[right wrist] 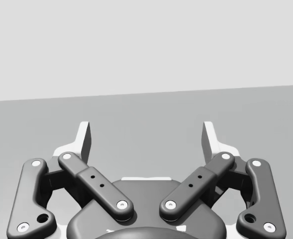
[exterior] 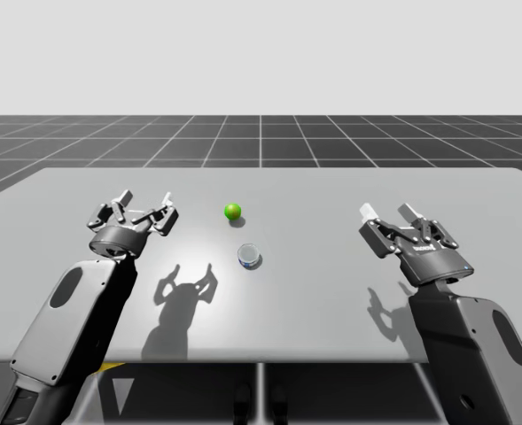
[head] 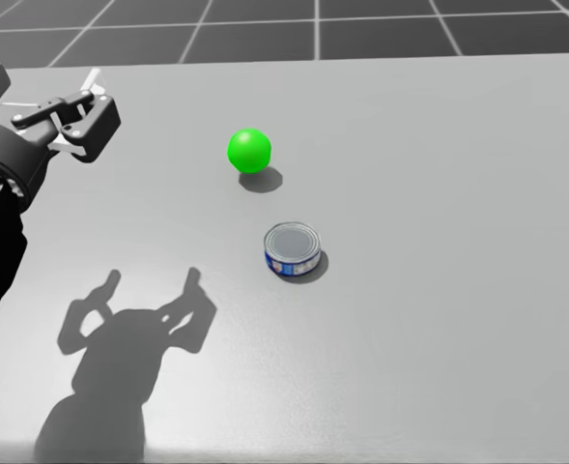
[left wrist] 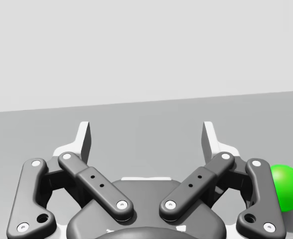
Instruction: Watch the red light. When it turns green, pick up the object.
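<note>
The light is a green ball (exterior: 232, 212) (head: 249, 150) resting on the grey table (exterior: 331, 292). A short tin can (exterior: 249, 257) (head: 293, 248) with a blue side and silver lid stands upright just in front of it, near the table's middle. My left gripper (exterior: 144, 203) (head: 41, 89) hovers open over the left of the table, well left of the ball. In the left wrist view the left gripper (left wrist: 146, 135) holds nothing, and the ball (left wrist: 287, 187) lies beside its right finger. My right gripper (exterior: 387, 211) (right wrist: 146, 135) stands open and empty over the table's right side.
Shadows of both arms fall on the table toward its front edge (exterior: 261, 360). A dark gridded floor (exterior: 261, 137) stretches beyond the far edge.
</note>
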Tool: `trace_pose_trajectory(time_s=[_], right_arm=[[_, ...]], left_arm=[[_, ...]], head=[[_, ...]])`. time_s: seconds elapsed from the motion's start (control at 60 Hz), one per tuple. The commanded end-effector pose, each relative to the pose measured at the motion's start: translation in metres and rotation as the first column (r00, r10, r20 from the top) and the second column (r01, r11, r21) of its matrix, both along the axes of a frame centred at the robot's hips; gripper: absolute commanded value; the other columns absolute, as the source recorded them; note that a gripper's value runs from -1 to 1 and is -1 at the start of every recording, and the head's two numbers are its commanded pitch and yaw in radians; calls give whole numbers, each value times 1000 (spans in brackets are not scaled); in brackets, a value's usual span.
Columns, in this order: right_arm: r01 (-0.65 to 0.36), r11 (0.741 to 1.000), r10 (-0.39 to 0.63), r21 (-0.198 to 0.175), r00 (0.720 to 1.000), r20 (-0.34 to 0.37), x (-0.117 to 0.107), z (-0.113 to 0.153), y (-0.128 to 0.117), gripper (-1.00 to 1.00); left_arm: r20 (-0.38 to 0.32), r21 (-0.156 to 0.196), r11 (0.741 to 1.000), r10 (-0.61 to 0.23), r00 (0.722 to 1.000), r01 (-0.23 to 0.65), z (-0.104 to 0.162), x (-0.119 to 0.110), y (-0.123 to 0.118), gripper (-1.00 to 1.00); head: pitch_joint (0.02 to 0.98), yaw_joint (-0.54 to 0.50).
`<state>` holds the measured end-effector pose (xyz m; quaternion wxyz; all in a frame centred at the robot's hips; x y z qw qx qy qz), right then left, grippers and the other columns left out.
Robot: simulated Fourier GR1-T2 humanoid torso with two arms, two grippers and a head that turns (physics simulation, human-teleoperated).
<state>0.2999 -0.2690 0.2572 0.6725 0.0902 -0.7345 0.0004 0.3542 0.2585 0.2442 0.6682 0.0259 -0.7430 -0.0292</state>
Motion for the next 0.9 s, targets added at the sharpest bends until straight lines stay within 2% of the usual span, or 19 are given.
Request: trace_pose_trajectory(time_s=[0.017, 0.067, 0.083, 0.117, 0.167, 0.183, 0.2, 0.267, 0.383, 0.417, 0.467, 0.517, 0.55, 0.6, 0.65, 0.683, 0.8, 0.9], right_arm=[[-3, 1000, 3, 1, 1000, -1, 0, 0, 0, -1000], [-3, 1000, 3, 1, 1000, -1, 0, 0, 0, -1000], [-3, 1000, 3, 2, 1000, -1, 0, 0, 0, -1000], [-4, 1000, 4, 2, 1000, -2, 1, 0, 0, -1000], [-4, 1000, 4, 2, 1000, -2, 1, 0, 0, -1000], [-4, 1000, 4, 3, 1000, -2, 1, 0, 0, -1000], [-5, 1000, 5, 3, 1000, -2, 1, 0, 0, -1000], [-4, 1000, 4, 3, 1000, 0, 1, 1, 0, -1000], [-5, 1000, 5, 5, 1000, 2, 0, 1, 0, -1000], [-5, 1000, 5, 7, 1000, 2, 0, 1, 0, -1000], [-5, 1000, 5, 7, 1000, 2, 0, 1, 0, -1000], [-5, 1000, 5, 7, 1000, 2, 0, 1, 0, -1000], [-5, 1000, 5, 8, 1000, 3, 0, 1, 0, -1000], [-5, 1000, 5, 8, 1000, 3, 0, 1, 1, -1000], [-5, 1000, 5, 7, 1000, 3, 0, 1, 1, -1000], [-6, 1000, 6, 7, 1000, 2, 0, 1, 1, -1000], [-8, 1000, 8, 7, 1000, 3, 0, 1, 1, -1000], [-8, 1000, 8, 8, 1000, 3, 0, 1, 1, -1000]], left_arm=[[-9, -1, 1000, -25, 1000, 25, 0, 0, -3, -1000], [-24, -10, 999, -41, 999, 40, 1, -1, -5, -1000], [-35, -39, 997, -69, 997, 68, 2, -3, -8, -1000], [-43, -44, 994, -103, 994, 101, 3, -4, -9, -1000], [-63, -82, 986, -151, 987, 146, 5, -8, -12, -1000], [-62, -88, 984, -160, 985, 154, 5, -9, -13, -1000], [-76, -75, 983, -172, 982, 166, 6, -11, -16, -1000], [-90, -101, 970, -231, 969, 222, 11, -18, -21, -1000], [-101, -61, 945, -326, 940, 321, 22, -40, -32, -1000], [-117, -37, 929, -370, 922, 368, 23, -49, -37, -1000], [-122, -17, 914, -405, 906, 406, 21, -55, -40, -1000], [-143, 3, 882, -466, 873, 471, 16, -64, -45, -1000], [-120, -6, 870, -489, 864, 492, 10, -68, -49, -1000], [-161, 6, 846, -526, 835, 533, 3, -74, -53, -1000], [-173, 15, 840, -532, 829, 542, 0, -75, -54, -1000], [-206, 29, 818, -558, 804, 575, -8, -78, -57, -1000], [-266, 9, 775, -608, 748, 632, -24, -79, -63, -1000], [-305, 6, 753, -625, 719, 658, -35, -76, -69, -1000]], head=[[815, 61], [817, 60], [818, 59], [818, 59], [817, 59], [817, 59], [817, 60], [813, 59], [814, 56], [815, 58], [815, 59], [815, 59], [816, 59], [817, 59], [816, 60], [816, 61], [814, 63], [815, 61]])
